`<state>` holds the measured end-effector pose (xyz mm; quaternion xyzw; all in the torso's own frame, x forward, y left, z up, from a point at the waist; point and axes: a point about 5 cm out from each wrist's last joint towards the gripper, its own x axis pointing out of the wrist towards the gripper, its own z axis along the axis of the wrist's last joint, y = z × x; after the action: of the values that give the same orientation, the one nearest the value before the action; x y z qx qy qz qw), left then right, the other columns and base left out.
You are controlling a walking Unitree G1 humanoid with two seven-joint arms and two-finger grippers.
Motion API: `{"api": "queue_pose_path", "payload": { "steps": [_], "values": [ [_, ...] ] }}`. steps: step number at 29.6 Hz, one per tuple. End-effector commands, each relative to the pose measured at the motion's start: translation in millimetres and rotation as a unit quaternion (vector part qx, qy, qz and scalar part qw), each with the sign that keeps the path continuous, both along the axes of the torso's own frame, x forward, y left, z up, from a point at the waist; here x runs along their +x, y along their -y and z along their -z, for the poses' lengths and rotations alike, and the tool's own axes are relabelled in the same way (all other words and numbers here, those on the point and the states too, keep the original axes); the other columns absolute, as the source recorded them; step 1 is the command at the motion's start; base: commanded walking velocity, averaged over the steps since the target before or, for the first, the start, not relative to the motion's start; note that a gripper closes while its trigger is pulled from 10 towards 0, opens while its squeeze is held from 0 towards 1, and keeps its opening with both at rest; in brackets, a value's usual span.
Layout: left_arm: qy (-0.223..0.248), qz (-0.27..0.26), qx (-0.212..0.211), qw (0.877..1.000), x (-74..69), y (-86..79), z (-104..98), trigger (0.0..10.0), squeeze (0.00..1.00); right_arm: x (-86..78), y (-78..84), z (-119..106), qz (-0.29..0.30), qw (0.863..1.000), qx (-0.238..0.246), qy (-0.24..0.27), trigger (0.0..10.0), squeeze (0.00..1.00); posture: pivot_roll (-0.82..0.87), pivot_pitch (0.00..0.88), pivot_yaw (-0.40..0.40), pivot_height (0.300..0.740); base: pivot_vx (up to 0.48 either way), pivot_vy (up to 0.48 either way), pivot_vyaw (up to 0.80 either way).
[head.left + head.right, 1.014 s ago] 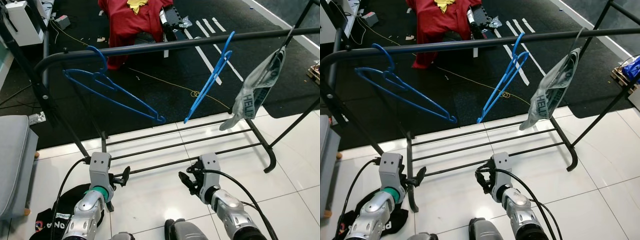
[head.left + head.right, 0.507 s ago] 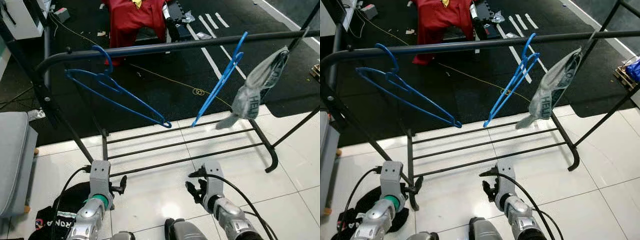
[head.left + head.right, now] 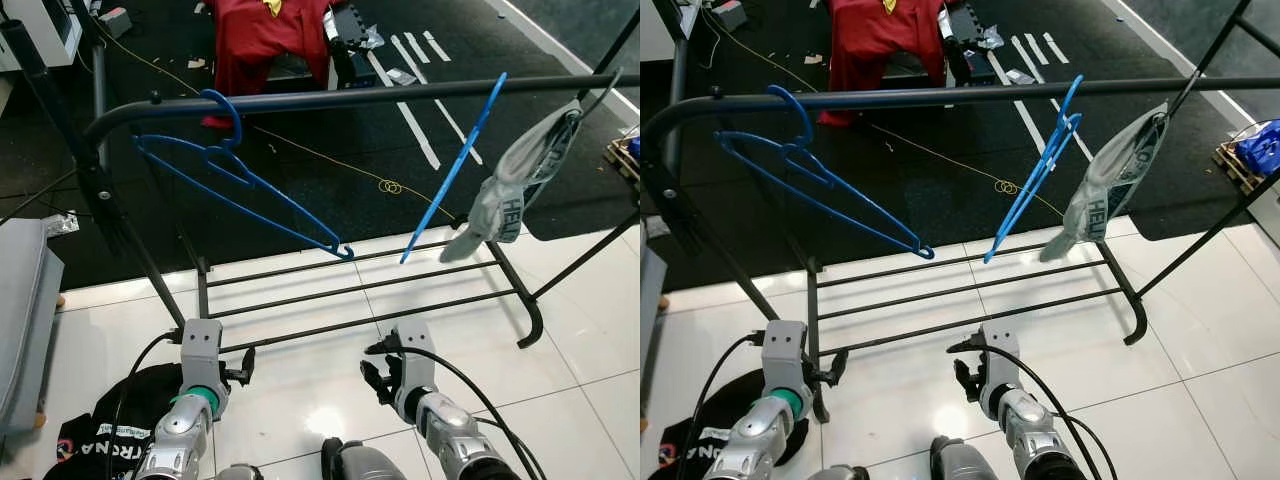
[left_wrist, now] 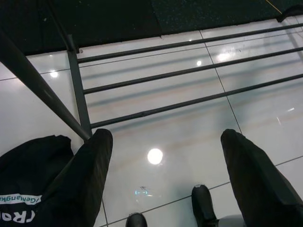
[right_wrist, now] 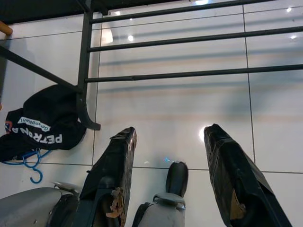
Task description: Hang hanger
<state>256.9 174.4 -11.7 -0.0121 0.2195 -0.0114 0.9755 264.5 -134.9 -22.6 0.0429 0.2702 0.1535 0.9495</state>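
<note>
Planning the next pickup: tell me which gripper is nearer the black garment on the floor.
Left. The left gripper hangs just beside the black garment at the rack's left foot; the right gripper hangs further off, toward the rack's middle.

Black clothes rack (image 3: 330,98). Two bright blue hangers on top rail: left hanger (image 3: 240,190), right hanger (image 3: 452,170). Grey-white cloth (image 3: 510,185) with dark lettering. Floor (image 3: 320,370) glossy white tile, thin dark grout lines; black mat (image 3: 330,190) beyond. Red garment (image 3: 262,35), yellow patch on top. Black garment (image 5: 45,125), white lettering. Arms silver; left pincer (image 4: 163,177) and right pincer (image 5: 173,172) fingers black. Green ring on left wrist (image 3: 196,399).
</note>
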Motion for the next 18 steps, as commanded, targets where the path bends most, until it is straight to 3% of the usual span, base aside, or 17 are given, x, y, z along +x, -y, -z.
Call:
{"api": "queue_pose_path", "payload": {
  "steps": [1,18],
  "values": [
    [-0.014,-0.003,0.003,1.0,-6.0,0.4,6.8,10.0,0.0,-5.7,2.7,5.8,0.001,1.0,-0.006,-0.014,10.0,0.0,-0.03,0.099,-0.035,0.74,0.0,0.0,0.0],
    [-0.001,0.013,0.011,1.0,0.0,1.5,2.1,10.0,0.0,-5.3,5.6,5.4,0.018,1.0,-0.007,-0.006,10.0,0.0,-0.03,0.097,0.009,0.74,0.0,0.0,0.0]
  ]
}}
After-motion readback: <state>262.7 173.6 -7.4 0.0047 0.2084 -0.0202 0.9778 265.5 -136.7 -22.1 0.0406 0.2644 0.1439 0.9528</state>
